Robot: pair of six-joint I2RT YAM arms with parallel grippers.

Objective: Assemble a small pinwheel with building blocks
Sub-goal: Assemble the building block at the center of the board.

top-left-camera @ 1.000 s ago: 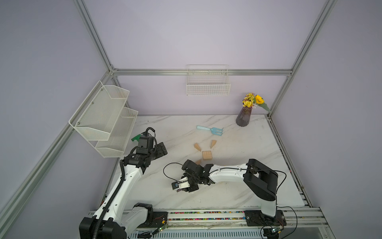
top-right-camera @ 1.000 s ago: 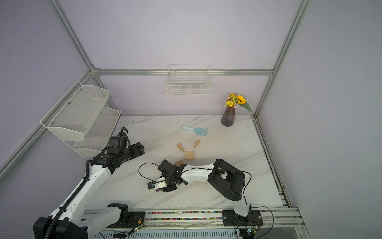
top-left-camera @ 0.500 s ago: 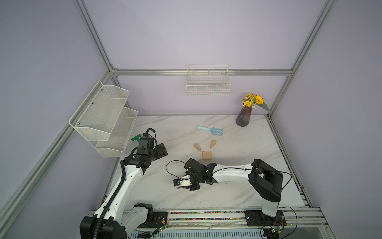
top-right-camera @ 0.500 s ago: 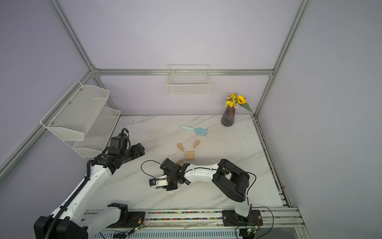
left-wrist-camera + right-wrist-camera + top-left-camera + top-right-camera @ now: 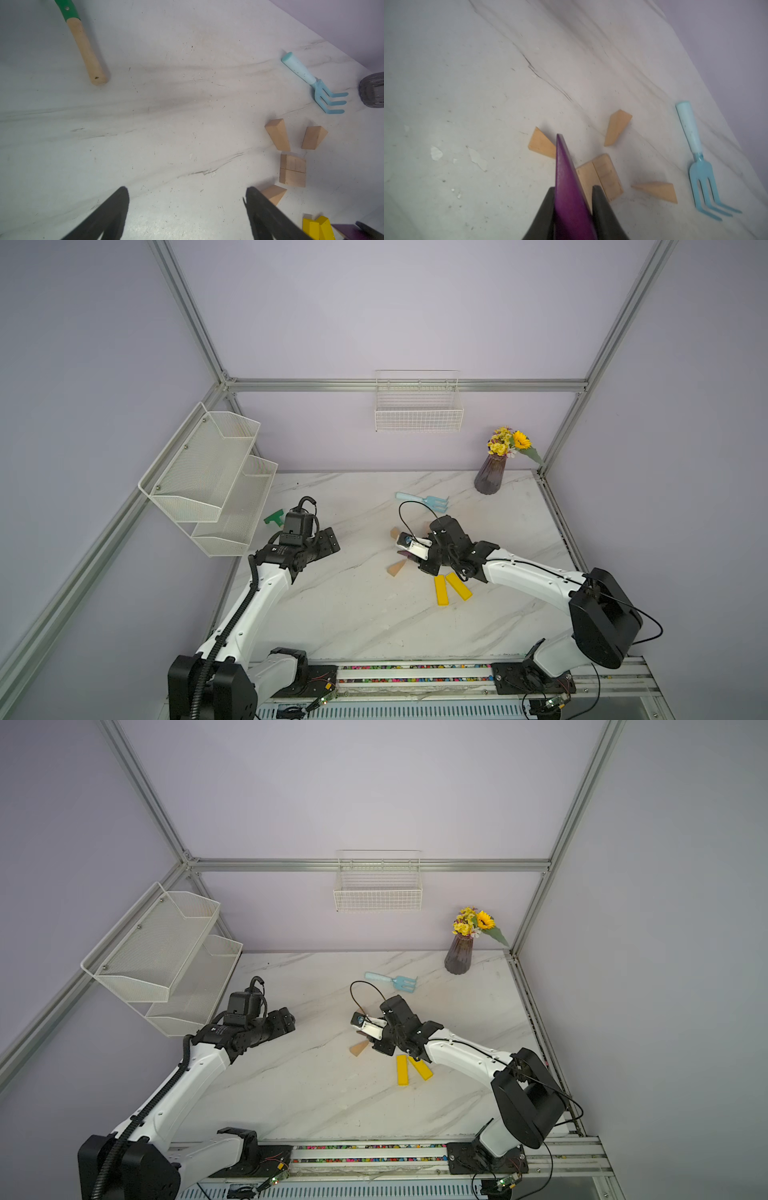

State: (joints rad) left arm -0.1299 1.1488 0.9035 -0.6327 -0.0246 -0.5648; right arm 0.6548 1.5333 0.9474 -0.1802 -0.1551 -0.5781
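White marble table (image 5: 353,614) carries everything. The left gripper (image 5: 328,545) hangs toward the table's 9 o'clock side, jaws spread wide with nothing between them. The right gripper (image 5: 574,205), near the table's centre, is clamped on the purple wedge (image 5: 566,182), whose thin tip points out past the fingertips.

A dark vase (image 5: 490,477) of yellow flowers stands in the 1 o'clock corner. A toy hammer (image 5: 85,47) with a green head and wooden handle lies at the left gripper's 10 o'clock. A light-blue rake (image 5: 424,501) lies at the right gripper's 12 o'clock. Two yellow bars (image 5: 441,590) lie in a narrow V at the right gripper's 5 o'clock.

In the right wrist view two tan rectangular blocks (image 5: 604,176) lie touching along their long sides, making a square, partly behind the purple wedge. Three tan wedges (image 5: 617,127) lie around that square, each near it but apart. In both top views the arm hides the square, and one wedge shows at the right gripper's 7 o'clock.
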